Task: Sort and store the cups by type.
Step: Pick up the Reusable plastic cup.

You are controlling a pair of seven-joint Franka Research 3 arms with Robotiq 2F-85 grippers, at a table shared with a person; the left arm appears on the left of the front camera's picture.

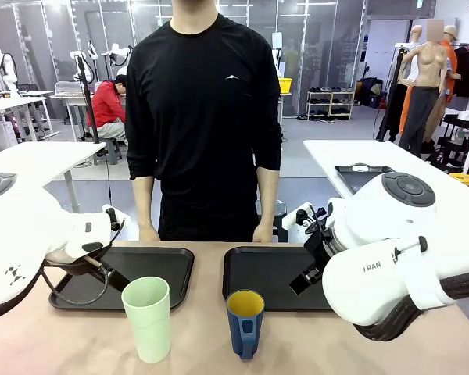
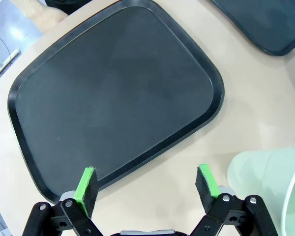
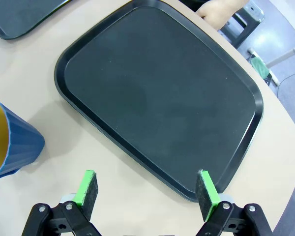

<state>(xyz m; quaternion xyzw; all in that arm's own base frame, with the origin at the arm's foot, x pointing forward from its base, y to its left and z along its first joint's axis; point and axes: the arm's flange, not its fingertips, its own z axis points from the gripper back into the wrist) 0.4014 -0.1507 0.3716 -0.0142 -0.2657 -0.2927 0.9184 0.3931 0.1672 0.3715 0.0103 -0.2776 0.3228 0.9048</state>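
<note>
A tall pale mint-green tumbler (image 1: 146, 316) stands near the front edge, left of centre. To its right is a shorter dark blue mug (image 1: 245, 322), yellow inside, its handle facing the camera. My left gripper (image 1: 113, 277) hovers open over the near edge of the left black tray (image 1: 160, 266). In the left wrist view it (image 2: 147, 178) is empty, with the tumbler (image 2: 265, 184) at the lower right. My right gripper (image 1: 306, 277) hangs open above the right black tray (image 1: 258, 273). In its wrist view it (image 3: 147, 181) holds nothing, and the mug (image 3: 10, 147) sits at the left edge.
A person stands at the far side with both hands (image 1: 262, 233) resting on the table edge behind the trays. Both trays (image 2: 118, 93) (image 3: 162, 93) are bare. Tan tabletop (image 1: 195, 344) lies between the two cups.
</note>
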